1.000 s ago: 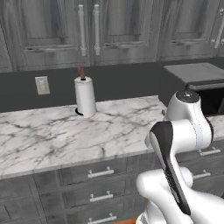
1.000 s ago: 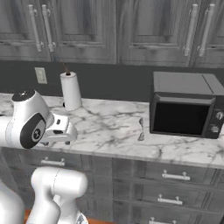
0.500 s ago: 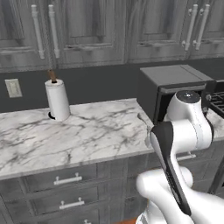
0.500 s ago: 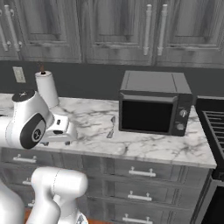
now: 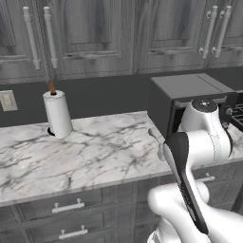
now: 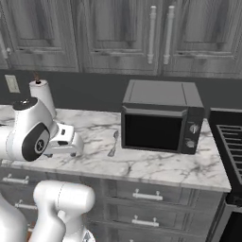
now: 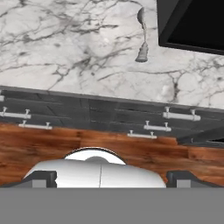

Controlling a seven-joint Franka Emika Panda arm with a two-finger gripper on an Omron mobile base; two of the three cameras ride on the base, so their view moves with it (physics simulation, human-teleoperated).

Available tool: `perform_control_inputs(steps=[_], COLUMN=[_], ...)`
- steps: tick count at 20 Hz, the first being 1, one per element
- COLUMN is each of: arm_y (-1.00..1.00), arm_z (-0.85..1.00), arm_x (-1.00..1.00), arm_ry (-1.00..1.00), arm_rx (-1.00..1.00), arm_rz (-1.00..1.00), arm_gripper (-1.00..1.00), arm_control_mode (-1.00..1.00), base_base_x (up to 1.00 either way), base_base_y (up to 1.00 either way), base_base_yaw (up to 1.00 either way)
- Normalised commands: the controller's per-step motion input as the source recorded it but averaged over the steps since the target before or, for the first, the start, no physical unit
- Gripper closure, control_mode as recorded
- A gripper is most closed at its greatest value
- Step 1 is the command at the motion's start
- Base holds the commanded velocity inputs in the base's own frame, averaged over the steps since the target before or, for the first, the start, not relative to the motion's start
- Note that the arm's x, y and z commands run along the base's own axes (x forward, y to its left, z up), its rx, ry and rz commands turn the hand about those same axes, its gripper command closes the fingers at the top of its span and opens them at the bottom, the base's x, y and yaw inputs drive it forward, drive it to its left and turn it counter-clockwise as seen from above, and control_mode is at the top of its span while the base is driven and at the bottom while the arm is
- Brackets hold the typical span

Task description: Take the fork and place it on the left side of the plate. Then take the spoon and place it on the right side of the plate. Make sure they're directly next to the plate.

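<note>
The spoon (image 6: 113, 143) is small and grey, and lies on the marble counter (image 6: 142, 163) just left of the microwave. In the hand view the spoon (image 7: 142, 35) lies near the top with its handle end toward me, far from the fingers. In the left base view the spoon (image 5: 154, 135) peeks out beside my arm. My gripper (image 7: 112, 178) is open, its two dark fingertips (image 7: 43, 177) wide apart with nothing between them, hanging in front of the counter's edge above the floor. The fork and the plate are out of view.
A black microwave (image 6: 160, 120) stands on the counter, with a stove (image 6: 230, 137) to its right. A paper towel roll (image 5: 58, 114) stands at the back left. Grey drawers (image 7: 144, 127) run below the counter, over a wooden floor (image 7: 131, 151).
The whole picture has slid left, so the camera has moved right along the counter. The microwave and spoon now sit nearer the middle and the stove has come into view. The gripper stays open.
</note>
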Motion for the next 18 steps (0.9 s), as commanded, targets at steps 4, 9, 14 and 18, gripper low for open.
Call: perform_control_inputs(steps=[4, 9, 14, 18], arm_y=[0.0, 0.0, -0.17, -0.07], arm_z=[0.0, 0.0, 0.0, -0.25], arm_x=[0.0, 0.0, 0.0, 0.16], arm_ry=[0.0, 0.0, 0.0, 0.02], arm_rx=[0.0, 0.0, 0.0, 0.0], arm_rz=[0.0, 0.0, 0.0, 0.0], arm_gripper=[-1.0, -1.0, -1.0, -1.0], arm_control_mode=[1.0, 1.0, -1.0, -1.0], base_base_x=[0.49, 0.33, 0.02, 0.0], base_base_y=[-0.25, -0.31, -0.13, 0.0], base_base_yaw=[0.02, 0.03, 0.0, 0.0])
